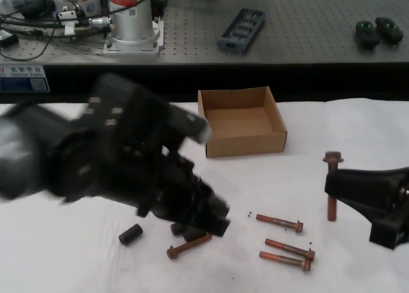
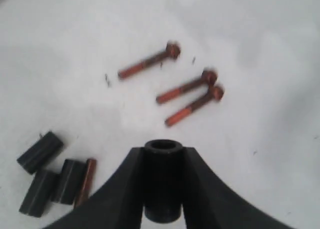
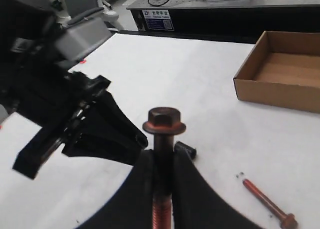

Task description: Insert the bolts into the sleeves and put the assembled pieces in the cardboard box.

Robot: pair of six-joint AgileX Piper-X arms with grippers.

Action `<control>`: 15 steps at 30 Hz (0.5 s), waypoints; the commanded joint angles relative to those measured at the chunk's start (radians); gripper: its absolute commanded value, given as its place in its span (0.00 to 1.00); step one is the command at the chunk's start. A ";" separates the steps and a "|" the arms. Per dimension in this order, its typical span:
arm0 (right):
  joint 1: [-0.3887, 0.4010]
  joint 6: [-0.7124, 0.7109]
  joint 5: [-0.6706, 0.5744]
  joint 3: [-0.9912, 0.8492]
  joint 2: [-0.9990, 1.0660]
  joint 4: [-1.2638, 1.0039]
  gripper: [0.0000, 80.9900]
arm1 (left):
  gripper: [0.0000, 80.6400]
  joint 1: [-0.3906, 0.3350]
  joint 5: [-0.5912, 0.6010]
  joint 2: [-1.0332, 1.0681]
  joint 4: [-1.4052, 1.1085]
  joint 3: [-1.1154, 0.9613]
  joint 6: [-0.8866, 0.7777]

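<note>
My left gripper (image 2: 164, 156) is shut on a black sleeve (image 2: 162, 189), held low over the white cloth with its open end up. In the high view this gripper (image 1: 214, 219) hangs just above the loose sleeves. My right gripper (image 3: 162, 159) is shut on a rusty bolt (image 3: 164, 123), upright with its head on top; the high view shows that bolt (image 1: 331, 184) at the right of the bench. The cardboard box (image 1: 243, 123) stands open at the back centre, with nothing in it.
Three loose bolts (image 1: 279, 222) (image 1: 289, 249) (image 1: 284, 260) lie between the arms. Another bolt (image 1: 188, 245) and black sleeves (image 1: 130, 234) (image 1: 179, 229) lie under the left arm. The left arm's bulk (image 3: 75, 119) is well apart from the right gripper.
</note>
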 commanded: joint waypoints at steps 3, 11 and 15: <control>-0.015 0.057 -0.048 0.007 0.068 -0.164 0.01 | 0.03 0.000 0.044 -0.144 -0.334 0.181 -0.221; -0.015 0.079 -0.147 0.007 0.260 -0.386 0.01 | 0.03 0.000 0.070 -0.185 -0.890 0.470 -0.435; -0.015 0.133 -0.196 0.007 0.331 -0.503 0.01 | 0.03 0.000 0.088 -0.185 -0.944 0.525 -0.422</control>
